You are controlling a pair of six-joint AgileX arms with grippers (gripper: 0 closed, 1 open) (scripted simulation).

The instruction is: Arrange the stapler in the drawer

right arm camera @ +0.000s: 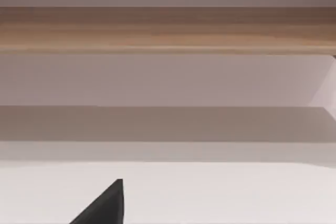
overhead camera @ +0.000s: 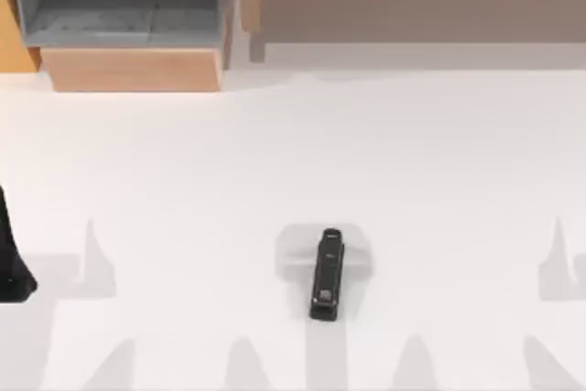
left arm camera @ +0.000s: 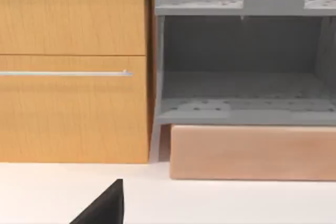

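Note:
The small black stapler (overhead camera: 327, 274) lies flat on the white table, near the front and a little right of the middle, with its long side running front to back. An open shelf unit stands at the back left, grey inside with a tan base, and nothing lies in it. The left wrist view faces the drawer (left arm camera: 252, 153) and the shelf unit straight on. My left arm (overhead camera: 11, 258) is parked at the table's left edge, far from the stapler. A dark part of my left gripper (left arm camera: 105, 208) shows low in its wrist view, and a dark part of my right gripper (right arm camera: 105, 208) shows in the right wrist view.
A long wooden unit (overhead camera: 421, 6) with a grey-brown face runs along the back right, and the right wrist view looks at it (right arm camera: 168, 30). The shut orange drawer with a thin handle stands beside the grey shelf unit. White tabletop stretches between stapler and drawer.

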